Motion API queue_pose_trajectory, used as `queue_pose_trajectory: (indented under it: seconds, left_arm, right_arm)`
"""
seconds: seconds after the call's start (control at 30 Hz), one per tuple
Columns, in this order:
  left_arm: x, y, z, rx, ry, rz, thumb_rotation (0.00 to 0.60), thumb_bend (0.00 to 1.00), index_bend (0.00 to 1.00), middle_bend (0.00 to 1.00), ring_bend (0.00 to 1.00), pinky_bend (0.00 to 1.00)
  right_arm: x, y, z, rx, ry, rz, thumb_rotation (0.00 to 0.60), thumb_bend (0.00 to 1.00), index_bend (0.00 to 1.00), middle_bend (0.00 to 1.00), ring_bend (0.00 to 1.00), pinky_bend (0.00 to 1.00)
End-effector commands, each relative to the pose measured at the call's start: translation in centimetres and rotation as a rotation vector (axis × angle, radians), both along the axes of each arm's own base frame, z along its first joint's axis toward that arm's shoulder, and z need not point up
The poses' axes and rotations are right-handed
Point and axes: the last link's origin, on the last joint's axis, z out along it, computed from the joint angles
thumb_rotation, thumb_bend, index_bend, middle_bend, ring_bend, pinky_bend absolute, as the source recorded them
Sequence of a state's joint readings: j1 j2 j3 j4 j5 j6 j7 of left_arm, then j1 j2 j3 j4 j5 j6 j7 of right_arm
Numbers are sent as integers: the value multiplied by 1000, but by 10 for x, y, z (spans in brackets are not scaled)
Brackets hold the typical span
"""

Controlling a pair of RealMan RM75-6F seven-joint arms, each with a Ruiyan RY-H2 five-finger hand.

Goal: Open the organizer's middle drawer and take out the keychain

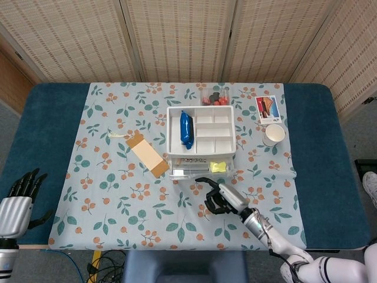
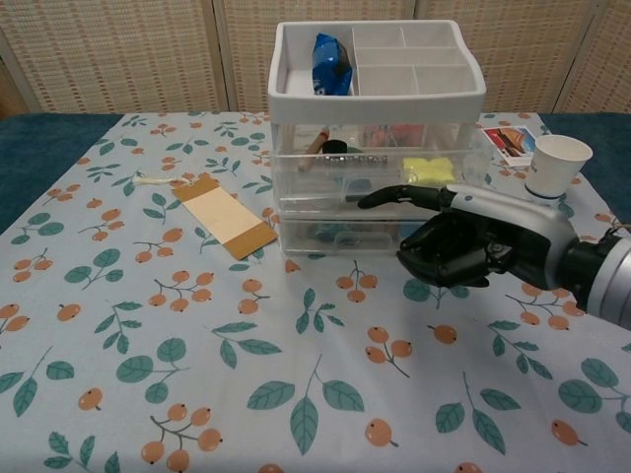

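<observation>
The right hand (image 2: 473, 241) sits low in front of the organizer (image 2: 377, 138), most fingers curled in, one stretched toward a drawer (image 2: 380, 172) that juts out toward the table's front edge; whether that finger hooks the drawer front or holds anything I cannot tell; the open drawer looks like the upper one, so the risk is pulling the wrong tier; the light organizer could also slide or tip forward if dragged; the keychain is not clearly visible, perhaps among the small items inside; the left hand (image 1: 16, 203) rests spread and empty at the front left corner.
</observation>
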State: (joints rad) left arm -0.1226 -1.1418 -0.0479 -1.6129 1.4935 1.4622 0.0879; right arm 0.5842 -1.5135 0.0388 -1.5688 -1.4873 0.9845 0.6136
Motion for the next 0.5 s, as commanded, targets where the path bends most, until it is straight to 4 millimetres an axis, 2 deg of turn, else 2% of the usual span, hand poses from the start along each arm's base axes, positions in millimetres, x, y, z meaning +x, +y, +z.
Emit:
queue_pose_trajectory:
  seconds: [0.03, 0.3, 0.5]
  left_arm:
    - [0, 1, -1, -5, -1, -1, 600, 209, 101, 38, 22, 110]
    - [1, 2, -3, -11, -2, -8, 600, 210, 101, 38, 22, 110]
    - [2, 3, -5, -19, -1, -7, 600, 210, 101, 38, 22, 110]
  right_arm:
    - [-7, 11, 17, 2, 95, 31, 600, 548, 128, 776, 869, 904]
    - [4, 17, 60, -102, 172, 121, 600, 548, 128, 777, 871, 908]
    - [6, 6, 80, -175, 242, 128, 600, 548, 128, 778, 877, 914]
